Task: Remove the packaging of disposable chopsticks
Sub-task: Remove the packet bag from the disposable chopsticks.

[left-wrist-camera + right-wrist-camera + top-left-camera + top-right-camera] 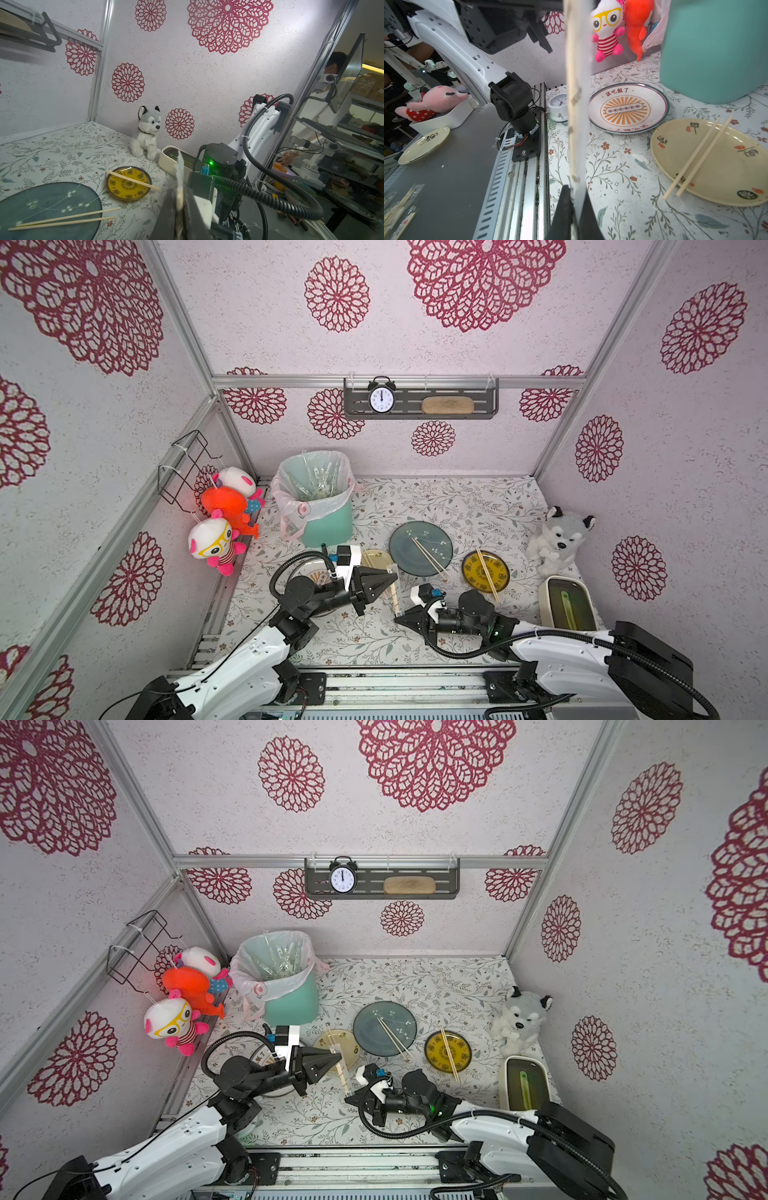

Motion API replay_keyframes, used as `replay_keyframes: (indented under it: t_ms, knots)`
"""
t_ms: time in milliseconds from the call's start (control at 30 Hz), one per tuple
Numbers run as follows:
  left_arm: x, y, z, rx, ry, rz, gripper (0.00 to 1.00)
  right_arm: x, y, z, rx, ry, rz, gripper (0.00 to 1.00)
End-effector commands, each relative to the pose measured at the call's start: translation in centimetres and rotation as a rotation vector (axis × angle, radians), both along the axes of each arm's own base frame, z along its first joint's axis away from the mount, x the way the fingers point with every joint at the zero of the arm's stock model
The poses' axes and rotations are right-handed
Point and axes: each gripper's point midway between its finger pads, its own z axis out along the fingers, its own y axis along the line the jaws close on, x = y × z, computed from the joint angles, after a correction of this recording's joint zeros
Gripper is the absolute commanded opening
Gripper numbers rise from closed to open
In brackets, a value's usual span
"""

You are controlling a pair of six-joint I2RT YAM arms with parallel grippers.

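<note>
floral tabletop (457, 506): packaging (396, 599) long axis near-to-far; left jaws clench far end, right jaws clench near end.

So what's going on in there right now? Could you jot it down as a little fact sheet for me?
left claw: shut on one end of a clear sleeve with chopsticks inside
right claw: shut on the sleeve's other end
bare pairs: one each on the blue plate, yellow plate and cream plate
sunburst plate: no chopsticks seen on it
bin: teal, lined, clear wrappers inside
</note>
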Motion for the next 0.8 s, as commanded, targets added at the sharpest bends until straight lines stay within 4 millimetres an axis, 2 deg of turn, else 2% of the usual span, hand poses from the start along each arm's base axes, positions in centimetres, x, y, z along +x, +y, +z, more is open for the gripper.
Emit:
replay_keyframes:
  t_ms: [0, 167, 300, 500, 600, 667, 767]
  knots:
    - [-1.4, -1.1, -5.3, 0.109, 0.097, -0.053, 0.11, 0.6, 0.2, 8.0, 0.221, -0.157, -0.005, 0.0]
    - [-1.8, -0.7, -7.2, 0.13, 0.122, -0.047, 0.08, 0.5, 0.2, 8.6, 0.227, -0.164, 0.006, 0.0]
    - [-1.7, -0.4, -8.5, 0.151, 0.145, -0.025, 0.09, 0.6, 0.2, 8.7, 0.231, -0.167, -0.002, 0.0]
    - [-2.7, -1.2, -11.3, 0.201, 0.162, -0.044, 0.13, 0.9, 0.1, 9.7, 0.252, -0.21, -0.023, 0.0]
    - [-3.5, -2.1, -13.0, 0.268, 0.146, -0.076, 0.12, 1.1, 0.3, 8.6, 0.225, -0.236, -0.022, 0.0]
    - [-3.0, -2.4, -14.6, 0.345, 0.138, -0.037, 0.13, 1.6, 0.4, 7.2, 0.206, -0.239, -0.043, 0.0]
    - [-3.0, -2.8, -16.0, 0.375, 0.145, -0.051, 0.08, 1.8, 0.7, 6.0, 0.18, -0.229, -0.04, 0.0]
